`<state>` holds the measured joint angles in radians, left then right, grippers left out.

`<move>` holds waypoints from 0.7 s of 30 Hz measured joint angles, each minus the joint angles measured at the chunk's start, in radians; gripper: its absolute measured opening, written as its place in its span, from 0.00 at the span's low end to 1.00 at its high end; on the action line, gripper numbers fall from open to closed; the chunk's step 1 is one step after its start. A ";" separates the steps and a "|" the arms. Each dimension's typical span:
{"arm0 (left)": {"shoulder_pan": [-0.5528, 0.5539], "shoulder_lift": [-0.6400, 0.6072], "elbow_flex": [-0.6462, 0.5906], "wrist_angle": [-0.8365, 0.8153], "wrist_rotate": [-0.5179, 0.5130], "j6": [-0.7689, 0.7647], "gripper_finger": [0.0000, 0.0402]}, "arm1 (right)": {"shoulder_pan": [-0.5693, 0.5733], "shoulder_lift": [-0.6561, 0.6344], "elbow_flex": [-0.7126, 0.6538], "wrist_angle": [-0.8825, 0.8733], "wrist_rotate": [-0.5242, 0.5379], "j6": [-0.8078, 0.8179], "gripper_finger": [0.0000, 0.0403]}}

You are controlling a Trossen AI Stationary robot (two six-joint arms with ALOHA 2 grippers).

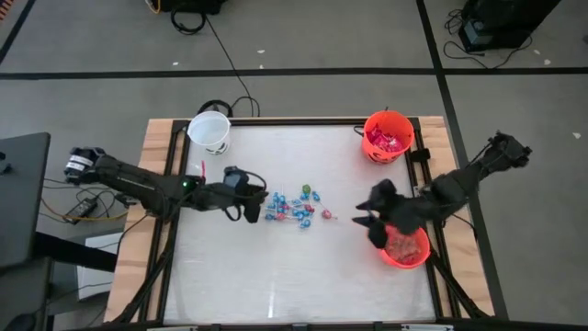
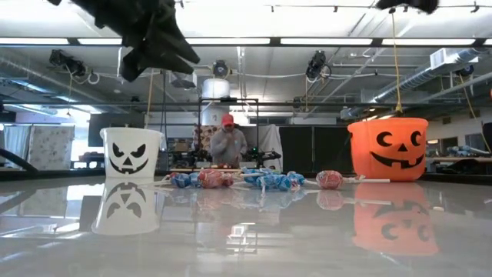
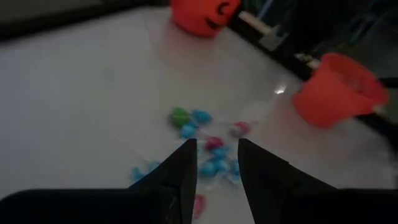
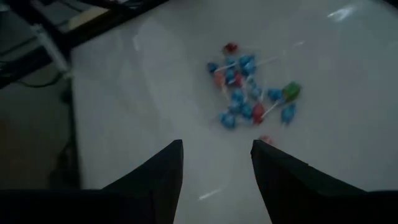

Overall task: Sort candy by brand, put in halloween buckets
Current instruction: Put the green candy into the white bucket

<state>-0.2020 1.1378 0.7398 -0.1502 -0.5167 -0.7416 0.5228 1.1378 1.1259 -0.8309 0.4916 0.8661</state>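
Note:
A pile of candy point(image 1: 294, 207), mostly blue wrappers with some red, pink and one green piece, lies mid-table; it also shows as candy point(image 4: 249, 93). My left gripper point(image 1: 255, 204) hovers just left of the pile. Its fingers point(image 3: 217, 152) are open, with nothing seen between the tips. A small red piece point(image 3: 198, 204) shows low in the gap; whether it touches a finger I cannot tell. My right gripper point(image 1: 360, 219) hangs open right of the pile, beside the near orange bucket point(image 1: 406, 248). Nothing is between its fingers point(image 4: 217, 149).
A white bucket point(image 1: 209, 131) stands at the far left corner. An orange bucket point(image 1: 388, 136) with a jack-o'-lantern face, holding red packets, stands at the far right. The near orange bucket holds candy too. A person point(image 2: 228, 142) stands in the room beyond the table.

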 joint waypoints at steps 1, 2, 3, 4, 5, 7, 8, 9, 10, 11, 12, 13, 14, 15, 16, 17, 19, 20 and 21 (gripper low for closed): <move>0.016 0.000 0.014 -0.032 0.006 0.009 0.30 | -0.035 0.019 0.000 0.025 -0.018 -0.031 0.50; 0.038 -0.002 0.024 -0.058 0.030 0.029 0.30 | -0.071 0.041 0.000 0.055 -0.042 -0.066 0.50; 0.061 -0.010 0.027 -0.074 0.074 0.059 0.30 | -0.107 0.063 0.000 0.088 -0.073 -0.100 0.50; 0.086 -0.019 0.027 -0.085 0.121 0.086 0.30 | -0.144 0.088 0.000 0.123 -0.104 -0.135 0.50; 0.115 -0.027 0.027 -0.092 0.168 0.112 0.30 | -0.179 0.113 0.000 0.159 -0.134 -0.166 0.50; 0.174 -0.038 0.028 -0.113 0.246 0.168 0.29 | -0.251 0.164 0.000 0.232 -0.194 -0.222 0.50; 0.202 -0.042 0.027 -0.131 0.276 0.198 0.29 | -0.288 0.190 0.000 0.274 -0.227 -0.249 0.50; 0.231 -0.046 0.027 -0.135 0.302 0.232 0.29 | -0.324 0.216 0.000 0.313 -0.261 -0.271 0.50; 0.261 -0.048 0.027 -0.134 0.331 0.265 0.29 | -0.361 0.246 0.000 0.352 -0.301 -0.292 0.50; 0.290 -0.048 0.027 -0.135 0.362 0.296 0.29 | -0.397 0.274 0.000 0.395 -0.341 -0.308 0.50; 0.319 -0.048 0.027 -0.139 0.397 0.328 0.29 | -0.431 0.305 0.000 0.441 -0.379 -0.320 0.50; 0.348 -0.048 0.027 -0.145 0.431 0.361 0.29 | -0.462 0.338 0.000 0.488 -0.413 -0.328 0.50; 0.376 -0.048 0.027 -0.149 0.460 0.391 0.29 | -0.492 0.372 0.000 0.533 -0.449 -0.335 0.50; 0.405 -0.048 0.027 -0.151 0.486 0.422 0.29 | -0.520 0.411 0.000 0.585 -0.487 -0.338 0.50; 0.434 -0.048 0.027 -0.157 0.511 0.455 0.29 | -0.545 0.446 0.000 0.632 -0.522 -0.338 0.50; 0.463 -0.048 0.027 -0.165 0.531 0.482 0.29 | -0.568 0.483 0.000 0.669 -0.549 -0.336 0.50; 0.528 -0.048 0.027 -0.186 0.572 0.530 0.29 | -0.608 0.551 0.010 0.708 -0.571 -0.304 0.50; 0.561 -0.048 0.027 -0.195 0.592 0.550 0.29 | -0.628 0.586 0.026 0.706 -0.571 -0.283 0.50; 0.596 -0.048 0.027 -0.208 0.609 0.568 0.29 | -0.644 0.619 0.046 0.700 -0.573 -0.267 0.50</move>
<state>0.3939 1.0901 0.7670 -0.3583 0.0924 -0.1740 -0.1210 1.7571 1.1719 -0.1307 -0.0818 0.5995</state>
